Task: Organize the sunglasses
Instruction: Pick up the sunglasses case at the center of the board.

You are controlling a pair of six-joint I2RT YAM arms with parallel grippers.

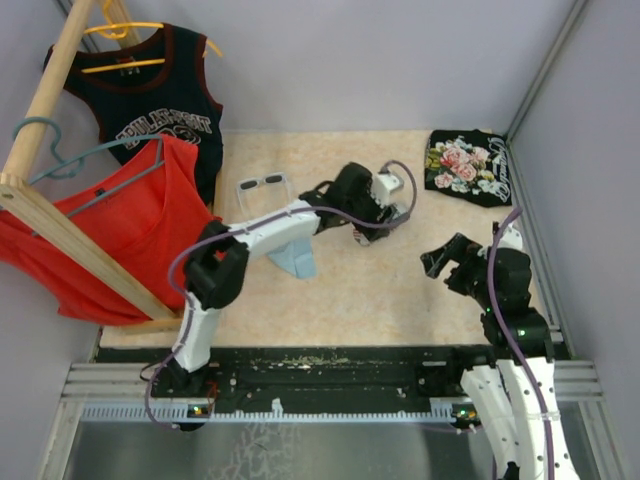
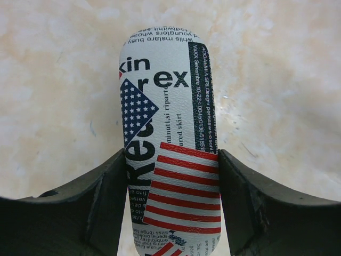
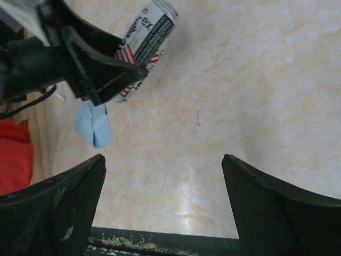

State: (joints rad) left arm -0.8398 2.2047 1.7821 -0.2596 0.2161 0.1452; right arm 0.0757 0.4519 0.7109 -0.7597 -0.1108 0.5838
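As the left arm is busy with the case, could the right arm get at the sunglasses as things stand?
Probably not: the sunglasses lie far left, and the left arm, gripping the case, stretches across the way.

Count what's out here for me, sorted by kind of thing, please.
clothes: 3 (black jersey, red top, floral shirt)
sunglasses: 1
glasses case: 1
blue cloth: 1
total: 6
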